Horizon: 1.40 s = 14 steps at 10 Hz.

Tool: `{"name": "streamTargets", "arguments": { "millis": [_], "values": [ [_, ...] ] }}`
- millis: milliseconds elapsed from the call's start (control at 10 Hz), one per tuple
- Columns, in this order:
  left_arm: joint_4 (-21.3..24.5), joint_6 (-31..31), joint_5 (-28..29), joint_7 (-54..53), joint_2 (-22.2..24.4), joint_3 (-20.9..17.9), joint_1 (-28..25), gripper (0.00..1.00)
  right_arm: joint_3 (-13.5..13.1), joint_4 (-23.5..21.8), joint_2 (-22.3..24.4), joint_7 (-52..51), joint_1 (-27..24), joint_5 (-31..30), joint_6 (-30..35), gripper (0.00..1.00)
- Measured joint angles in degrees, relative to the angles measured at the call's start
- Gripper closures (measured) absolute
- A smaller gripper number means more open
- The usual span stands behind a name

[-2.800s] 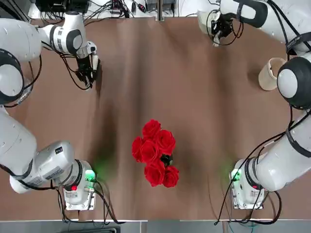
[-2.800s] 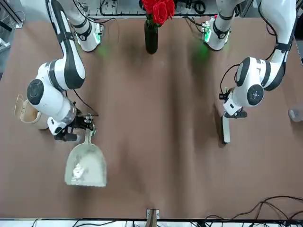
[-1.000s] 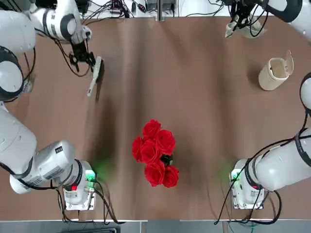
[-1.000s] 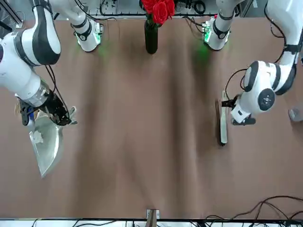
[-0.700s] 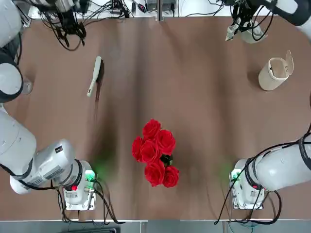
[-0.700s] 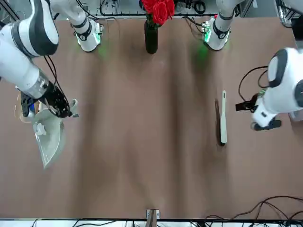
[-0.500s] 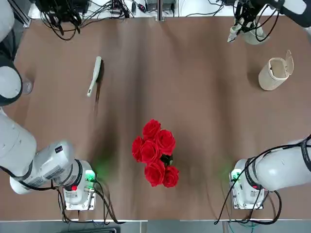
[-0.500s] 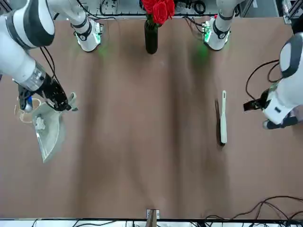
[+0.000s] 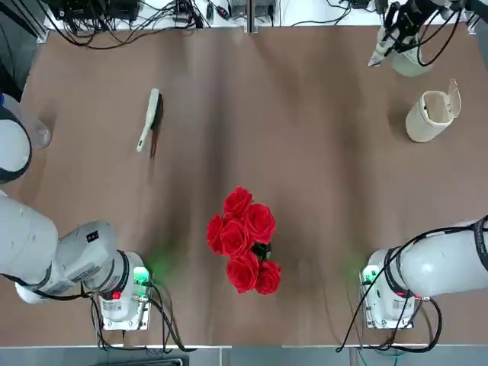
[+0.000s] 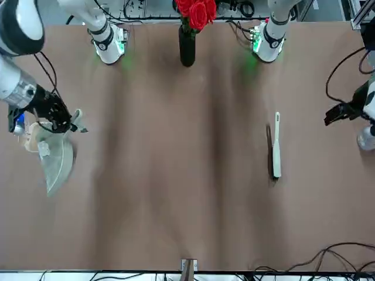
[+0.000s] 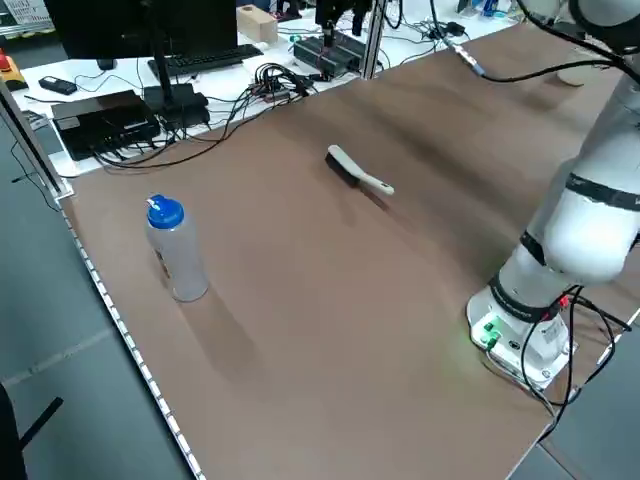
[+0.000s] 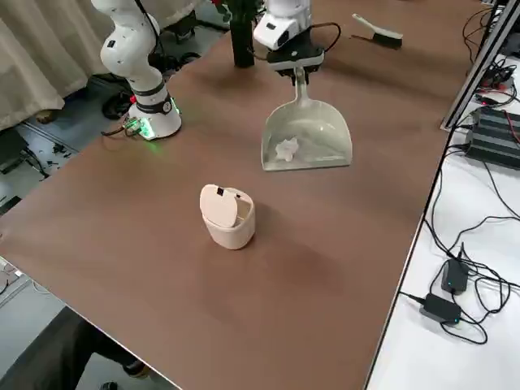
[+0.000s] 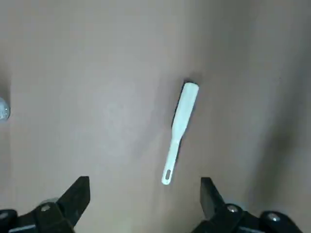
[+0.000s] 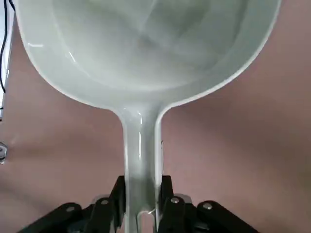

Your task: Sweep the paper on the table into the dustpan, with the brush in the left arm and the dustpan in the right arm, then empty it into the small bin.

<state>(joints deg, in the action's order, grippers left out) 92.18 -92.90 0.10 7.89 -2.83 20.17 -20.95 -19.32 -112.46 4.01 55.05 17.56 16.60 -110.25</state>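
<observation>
Right fingers [image 14: 169,194] grip dustpan [image 12: 307,134], paper [image 12: 287,149] inside; left open

In our right wrist view, we see the right gripper [image 14: 143,194] shut on the handle [image 14: 141,160] of the pan [image 14: 136,58], over the table [image 14: 228,145], with a dark cable [image 14: 5,43] to one side.

Roses: a bunch of red blooms [image 9: 242,240] in a dark vase [image 10: 187,47], near the edge of the desk [image 11: 300,330] where the robot's bases are
Bottle: translucent, with a blue cap [image 11: 165,211], upright on the desk
Monitor: black [image 11: 120,35], on a white side table [image 11: 100,87], a keyboard [image 11: 207,60] just beside it
Wood: a pale block [image 11: 257,23], past the keyboard
Cables: black, tangled [image 11: 272,82], partly over the desk's edge
Curtain: beige [image 12: 49,57], hanging behind
Person: a dark-trousered leg [image 12: 69,349] beside the desk
</observation>
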Motion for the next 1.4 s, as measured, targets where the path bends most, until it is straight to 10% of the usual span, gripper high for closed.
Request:
{"name": "streamTargets", "arguments": {
  "millis": [500,1400],
  "values": [
    [0.0,4.9,-1.2,0.2,5.6,-13.4,14.1,0.00,-0.1,-0.4,0.0,-3.8,-3.4,1.7,1.7,0.67],
    [-2.7,8.4,-1.2,0.1,6.5,-13.5,14.4,0.00,-0.3,-5.5,2.0,-12.6,-7.8,2.2,2.8,0.67]
  ]
}}
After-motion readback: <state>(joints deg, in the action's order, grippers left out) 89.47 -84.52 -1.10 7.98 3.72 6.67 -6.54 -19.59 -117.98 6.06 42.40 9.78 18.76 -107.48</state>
